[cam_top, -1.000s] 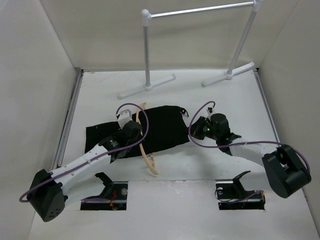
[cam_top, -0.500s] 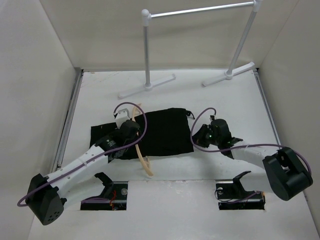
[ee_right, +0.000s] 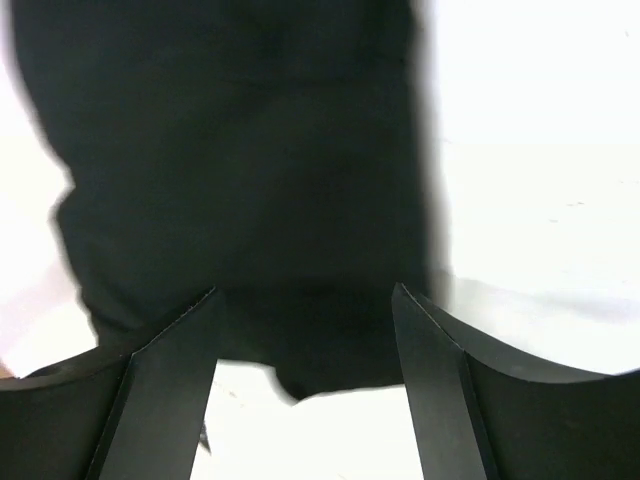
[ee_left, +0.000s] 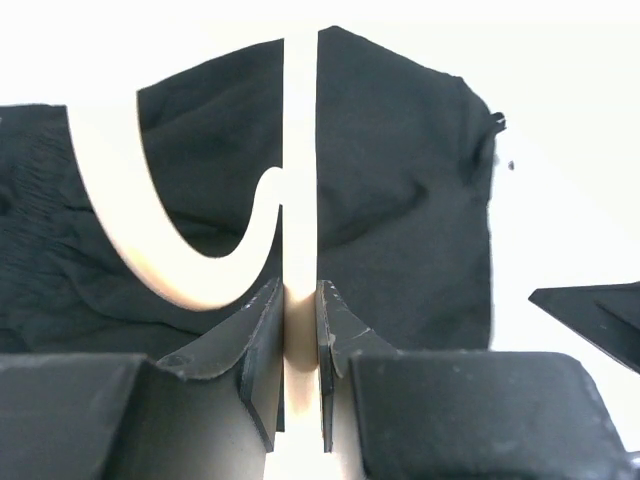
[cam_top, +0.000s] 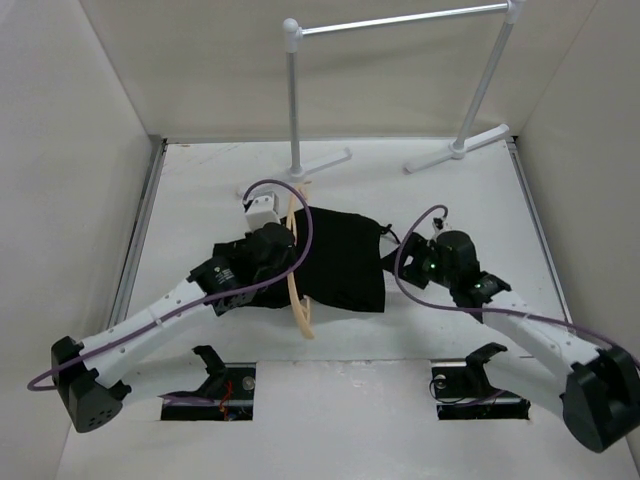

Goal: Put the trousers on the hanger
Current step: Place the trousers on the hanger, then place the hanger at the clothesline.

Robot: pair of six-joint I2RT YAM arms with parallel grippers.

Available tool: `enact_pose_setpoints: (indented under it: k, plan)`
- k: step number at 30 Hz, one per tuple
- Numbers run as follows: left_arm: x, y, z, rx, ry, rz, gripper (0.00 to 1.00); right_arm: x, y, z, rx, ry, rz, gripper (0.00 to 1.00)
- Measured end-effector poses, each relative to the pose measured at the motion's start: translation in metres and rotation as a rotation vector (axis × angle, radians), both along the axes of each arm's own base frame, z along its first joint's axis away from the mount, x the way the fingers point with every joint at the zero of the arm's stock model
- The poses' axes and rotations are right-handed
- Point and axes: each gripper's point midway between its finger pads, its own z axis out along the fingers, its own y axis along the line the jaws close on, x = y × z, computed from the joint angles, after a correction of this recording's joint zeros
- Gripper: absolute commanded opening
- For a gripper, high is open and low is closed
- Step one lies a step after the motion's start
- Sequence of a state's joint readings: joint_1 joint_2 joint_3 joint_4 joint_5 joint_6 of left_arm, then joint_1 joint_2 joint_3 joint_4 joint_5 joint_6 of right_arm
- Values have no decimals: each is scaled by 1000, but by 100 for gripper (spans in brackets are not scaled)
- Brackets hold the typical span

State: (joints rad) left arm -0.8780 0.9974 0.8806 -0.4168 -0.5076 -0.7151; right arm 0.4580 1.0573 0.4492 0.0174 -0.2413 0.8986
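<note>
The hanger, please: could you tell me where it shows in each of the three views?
Top external: the hanger runs near-to-far across the trousers, mid-picture.
Left wrist: centre, clamped in the left gripper.
Right wrist: not in it.
Shared landmark: the black trousers.

top view is evenly lit, soft light from overhead, only faint shadows on the white table (cam_top: 200, 190), and the black trousers (cam_top: 345, 265) read as a flat dark patch. left wrist view is sharper: folds in the cloth show, but the table is blown out to pure white and the pale hanger (ee_left: 299, 150) melts into it at the top edge. right wrist view is blurry in the cloth and table, the right gripper (ee_right: 305, 300) sharp-edged, the cloth nearly detail-free.
</note>
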Motion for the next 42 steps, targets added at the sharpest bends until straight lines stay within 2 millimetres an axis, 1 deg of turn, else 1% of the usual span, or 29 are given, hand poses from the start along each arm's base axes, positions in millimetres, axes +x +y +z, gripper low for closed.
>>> enact_pose_setpoints:
  k: [1, 3, 5, 6, 7, 8, 9, 10, 11, 12, 13, 15, 16, 17, 18, 20, 24, 27, 28, 31, 33, 34, 35, 37, 40, 42]
  plan:
    - [1, -3, 10, 0, -13, -7, 2, 0, -1, 15, 3, -30, 0, 73]
    - [3, -10, 32, -1, -41, -22, 2, 1, -3, 52, 20, -106, -2, 71]
    - [7, -18, 60, -12, -75, -39, 2, 1, -6, 100, 47, -209, -2, 64]
    - [10, -22, 73, -21, -92, -47, 2, -1, -7, 124, 64, -261, 1, 55]
    - [12, -26, 88, -30, -111, -55, 2, -4, -8, 151, 82, -320, 4, 41]
    - [15, -31, 103, -41, -132, -61, 2, -7, -8, 174, 99, -370, 12, 30]
    - [17, -35, 117, -48, -148, -69, 2, -11, -7, 197, 120, -417, 26, 23]
    - [19, -38, 129, -55, -164, -75, 2, -17, -2, 217, 137, -453, 51, 20]
    - [21, -42, 139, -61, -177, -82, 2, -26, 6, 238, 162, -490, 91, 21]
    - [23, -46, 148, -66, -190, -89, 2, -35, 15, 254, 185, -514, 138, 24]
    - [24, -50, 156, -68, -199, -95, 2, -44, 28, 269, 207, -534, 192, 30]
    - [28, -57, 165, -70, -211, -105, 2, -62, 52, 292, 240, -558, 294, 51]
    - [31, -60, 168, -69, -214, -110, 2, -69, 64, 300, 252, -563, 338, 60]
    - [33, -64, 168, -65, -213, -113, 2, -75, 76, 307, 259, -570, 381, 66]
    - [34, -67, 167, -61, -211, -117, 2, -79, 86, 310, 263, -571, 414, 69]
    - [37, -72, 163, -50, -205, -124, 2, -83, 107, 304, 254, -555, 470, 71]
    - [41, -78, 156, -36, -193, -134, 2, -81, 136, 274, 207, -488, 524, 71]
    - [39, -81, 155, -37, -190, -144, 2, -76, 154, 255, 178, -453, 540, 69]
    - [39, -81, 156, -39, -191, -145, 2, -74, 158, 249, 166, -443, 542, 66]
    - [39, -82, 156, -41, -189, -150, 2, -73, 172, 232, 135, -417, 555, 49]
    - [38, -82, 155, -41, -188, -152, 2, -75, 179, 227, 133, -411, 560, 29]
    - [38, -82, 155, -39, -186, -153, 3, -74, 182, 227, 134, -423, 559, 20]
    - [38, -82, 155, -39, -185, -154, 6, -73, 183, 229, 139, -440, 553, 16]
    - [38, -81, 152, -37, -181, -149, 13, -70, 183, 235, 158, -458, 525, 12]
    - [39, -76, 151, -72, -183, -126, 29, -71, 176, 236, 170, -467, 497, 10]
    - [41, -65, 156, -120, -200, -92, 38, -73, 170, 232, 172, -460, 483, 9]
